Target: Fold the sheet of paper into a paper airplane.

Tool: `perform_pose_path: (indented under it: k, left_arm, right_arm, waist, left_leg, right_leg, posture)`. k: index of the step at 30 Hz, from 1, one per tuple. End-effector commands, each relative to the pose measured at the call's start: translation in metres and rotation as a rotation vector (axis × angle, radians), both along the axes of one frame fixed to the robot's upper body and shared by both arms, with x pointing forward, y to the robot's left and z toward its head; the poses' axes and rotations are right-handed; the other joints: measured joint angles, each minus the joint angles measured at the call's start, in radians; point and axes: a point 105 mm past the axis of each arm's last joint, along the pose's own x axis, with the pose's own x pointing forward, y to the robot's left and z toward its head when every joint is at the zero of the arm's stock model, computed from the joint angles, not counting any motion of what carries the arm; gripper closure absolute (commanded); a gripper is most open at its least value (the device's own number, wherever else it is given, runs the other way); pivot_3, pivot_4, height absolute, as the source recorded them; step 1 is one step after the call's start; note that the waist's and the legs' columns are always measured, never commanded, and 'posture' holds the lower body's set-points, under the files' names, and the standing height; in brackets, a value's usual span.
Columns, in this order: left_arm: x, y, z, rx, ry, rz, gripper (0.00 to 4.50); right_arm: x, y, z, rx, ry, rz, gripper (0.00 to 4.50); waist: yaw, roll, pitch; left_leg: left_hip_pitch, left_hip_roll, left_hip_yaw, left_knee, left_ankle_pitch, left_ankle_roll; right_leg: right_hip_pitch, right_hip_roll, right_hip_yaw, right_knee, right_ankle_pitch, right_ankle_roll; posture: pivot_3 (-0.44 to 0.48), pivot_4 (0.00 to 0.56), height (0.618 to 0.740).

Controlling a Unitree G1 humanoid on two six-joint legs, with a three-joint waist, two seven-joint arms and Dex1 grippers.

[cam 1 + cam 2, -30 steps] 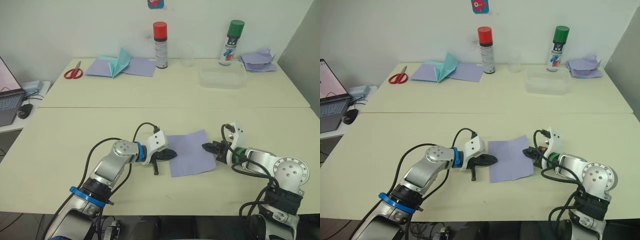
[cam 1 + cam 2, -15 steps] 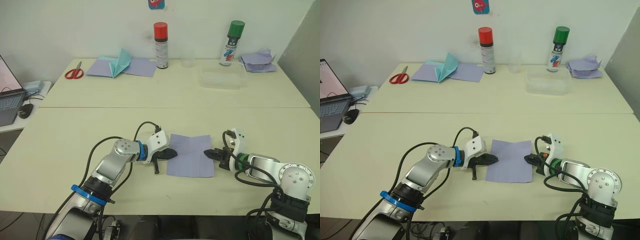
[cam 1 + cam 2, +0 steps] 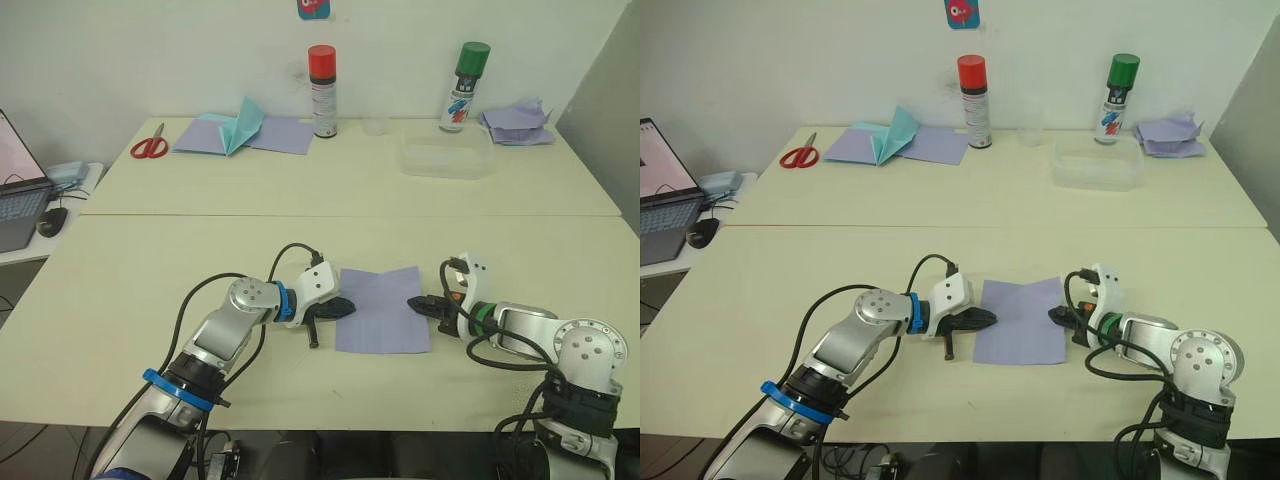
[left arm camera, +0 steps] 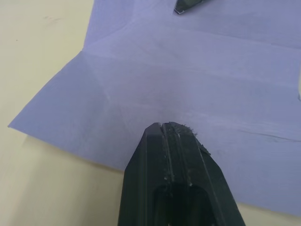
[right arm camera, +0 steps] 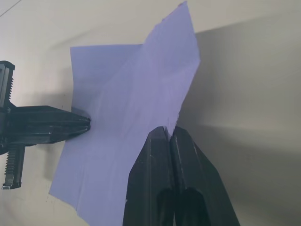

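1. Lavender, thin and faintly creased, the rectangular sheet of paper lies on the near cream table between both grippers, its right side bent up.
2. Black-fingered left gripper has its fingers pressed together, tip on the sheet's left edge.
3. Black-fingered right gripper is pinched onto the sheet's right edge.
4. Farther back stand a red-capped spray can and a green-capped spray can; their labels are unreadable.
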Motion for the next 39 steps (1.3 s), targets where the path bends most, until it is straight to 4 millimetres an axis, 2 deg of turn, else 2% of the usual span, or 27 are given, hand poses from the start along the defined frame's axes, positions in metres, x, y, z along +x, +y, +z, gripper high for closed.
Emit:
perform_pose_path:
  k: [1, 7, 10, 14, 15, 16, 19, 23, 26, 30, 32, 34, 36, 39]
  left_arm:
    - [-0.005, 0.007, -0.022, 0.068, 0.060, 0.022, 4.50]
    - [-0.006, 0.009, -0.023, 0.071, 0.066, 0.027, 4.50]
    - [-0.007, 0.009, -0.025, 0.074, 0.071, 0.026, 4.50]
    - [-0.008, 0.007, -0.026, 0.074, 0.073, 0.026, 4.50]
    - [-0.008, 0.007, -0.026, 0.073, 0.073, 0.027, 4.50]
    - [-0.007, 0.007, -0.026, 0.073, 0.073, 0.027, 4.50]
    - [-0.007, 0.008, -0.026, 0.073, 0.073, 0.028, 4.50]
    - [-0.008, 0.008, -0.027, 0.075, 0.075, 0.026, 4.50]
    - [-0.009, 0.008, -0.028, 0.079, 0.076, 0.023, 4.50]
    - [-0.008, 0.008, -0.029, 0.087, 0.069, 0.020, 4.50]
    - [-0.007, 0.008, -0.028, 0.086, 0.069, 0.022, 4.50]
    - [-0.007, 0.008, -0.028, 0.089, 0.069, 0.021, 4.50]
    - [-0.007, 0.007, -0.029, 0.091, 0.070, 0.019, 4.50]
    - [-0.008, 0.007, -0.030, 0.092, 0.072, 0.018, 4.50]
  right_arm:
    - [0.006, -0.001, 0.009, -0.001, -0.045, -0.009, 4.47]
    - [0.004, -0.002, 0.006, -0.021, -0.040, 0.003, 4.47]
    - [0.006, -0.005, 0.008, -0.035, -0.060, 0.004, 3.92]
    - [0.011, -0.011, 0.016, -0.038, -0.093, -0.015, 2.58]
    - [0.013, -0.015, 0.020, -0.046, -0.110, -0.025, 2.16]
    - [0.016, -0.018, 0.025, -0.057, -0.133, -0.035, 1.94]
    - [0.027, -0.022, 0.053, -0.115, -0.297, -0.021, 0.93]
    - [0.032, -0.007, 0.093, -0.222, -0.639, 0.142, 0.93]
    - [0.022, 0.014, 0.094, -0.192, -0.726, 0.282, 1.54]
    - [0.011, 0.038, 0.078, -0.209, -0.755, 0.409, 2.99]
    - [0.010, 0.043, 0.061, -0.235, -0.714, 0.430, 3.74]
    - [0.012, 0.043, 0.036, -0.311, -0.664, 0.441, 4.43]
    - [0.014, 0.042, 0.013, -0.376, -0.626, 0.444, 4.48]
    - [0.015, 0.042, -0.009, -0.399, -0.580, 0.440, 4.48]
  waist:
    - [0.000, 0.000, 0.000]
    - [0.000, 0.000, 0.000]
    - [0.000, 0.000, 0.000]
    - [0.000, 0.000, 0.000]
    - [0.000, 0.000, 0.000]
    - [0.000, 0.000, 0.000]
    - [0.000, 0.000, 0.000]
    - [-0.001, 0.000, 0.000]
    - [-0.001, -0.001, 0.000]
    - [-0.001, -0.001, 0.000]
    - [0.000, -0.001, 0.000]
    - [0.000, -0.001, 0.000]
    - [0.000, -0.001, 0.000]
    - [0.000, -0.001, 0.000]
  left_leg:
    - [0.000, 0.000, 0.000, 0.000, 0.000, 0.000]
    - [0.000, 0.000, 0.000, 0.000, 0.000, 0.000]
    - [0.000, 0.000, 0.000, 0.000, 0.000, 0.000]
    - [0.001, 0.000, 0.000, 0.000, 0.000, 0.000]
    - [0.001, 0.000, 0.000, 0.000, 0.000, 0.000]
    - [0.001, 0.000, 0.000, 0.000, 0.000, 0.000]
    - [0.001, 0.000, 0.000, 0.000, 0.000, 0.000]
    - [0.002, 0.000, 0.001, 0.000, 0.000, 0.000]
    - [0.006, 0.001, 0.001, -0.001, 0.000, 0.000]
    - [0.007, 0.001, 0.000, -0.001, 0.000, 0.000]
    - [0.007, 0.001, 0.000, -0.001, 0.000, 0.000]
    - [0.007, 0.001, 0.000, -0.001, 0.000, 0.000]
    - [0.007, 0.001, -0.001, -0.001, 0.000, 0.000]
    - [0.007, 0.000, 0.000, -0.001, 0.000, 0.000]
  right_leg:
    - [0.000, 0.000, 0.000, 0.000, 0.000, 0.000]
    - [0.000, 0.000, 0.000, 0.000, 0.000, 0.000]
    - [0.000, 0.000, 0.000, 0.000, 0.000, 0.000]
    - [0.000, 0.000, 0.000, 0.000, 0.000, 0.000]
    - [0.000, 0.000, 0.000, 0.000, 0.000, 0.000]
    - [0.000, 0.000, 0.000, 0.000, 0.000, 0.000]
    - [0.001, 0.000, 0.000, 0.000, 0.000, 0.000]
    - [0.001, 0.000, -0.001, -0.001, 0.000, 0.001]
    - [0.006, 0.000, -0.002, -0.002, -0.001, 0.002]
    - [0.007, 0.000, -0.002, -0.003, -0.001, 0.001]
    - [0.007, 0.000, -0.002, -0.003, -0.001, 0.001]
    - [0.007, 0.000, -0.002, -0.003, 0.000, 0.001]
    - [0.007, 0.000, -0.002, -0.003, -0.001, 0.001]
    - [0.007, 0.000, -0.001, -0.003, -0.001, 0.001]
  posture:
    - [0.000, 0.150, 0.740]
    - [0.000, 0.150, 0.740]
    - [0.000, 0.150, 0.740]
    - [0.000, 0.150, 0.740]
    - [0.000, 0.150, 0.740]
    - [0.000, 0.150, 0.740]
    - [0.000, 0.150, 0.740]
    - [0.000, 0.150, 0.740]
    - [0.000, 0.150, 0.740]
    - [0.000, 0.150, 0.740]
    - [0.000, 0.150, 0.740]
    - [0.000, 0.150, 0.740]
    - [0.000, 0.150, 0.740]
    - [0.000, 0.150, 0.740]
